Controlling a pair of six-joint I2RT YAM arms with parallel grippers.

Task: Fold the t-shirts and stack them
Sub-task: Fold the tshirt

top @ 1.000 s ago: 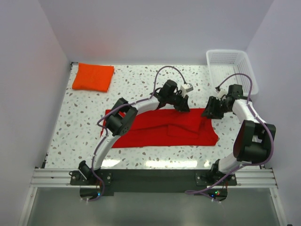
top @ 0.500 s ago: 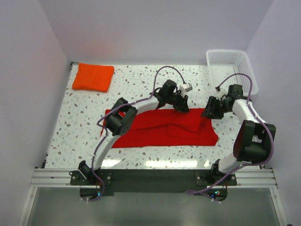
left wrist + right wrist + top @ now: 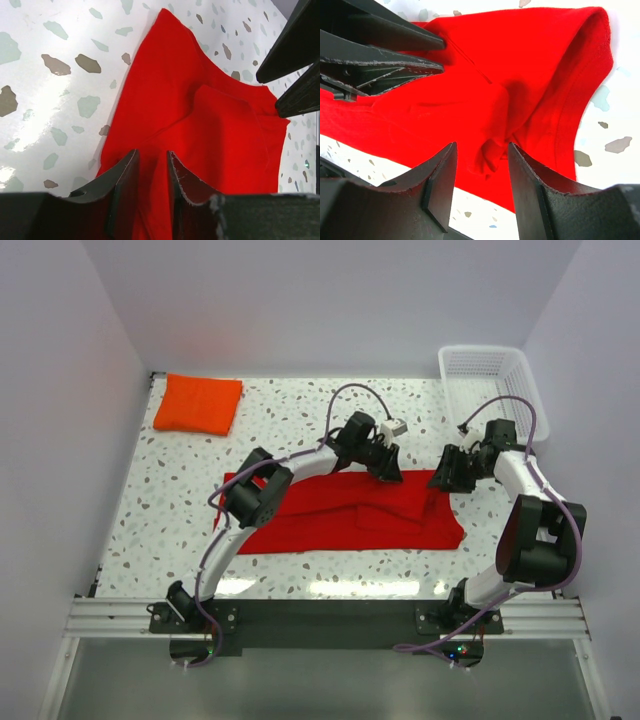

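A red t-shirt (image 3: 340, 520) lies spread across the middle of the table, partly folded along its length. My left gripper (image 3: 390, 472) is down on its far edge. In the left wrist view the jaws (image 3: 152, 152) stand narrowly apart with a crease of the red shirt (image 3: 225, 130) running between them. My right gripper (image 3: 445, 478) is at the shirt's far right corner. In the right wrist view it (image 3: 481, 145) is open, its fingers astride a small bunch of the shirt (image 3: 520, 65). A folded orange t-shirt (image 3: 198, 403) lies at the far left.
A white plastic basket (image 3: 490, 380) stands at the far right corner. The speckled tabletop (image 3: 180, 490) is walled on the left, back and right. The two grippers are close together over the shirt's far right part.
The left wrist has shifted a touch to the left. The red shirt and the right arm have not visibly moved.
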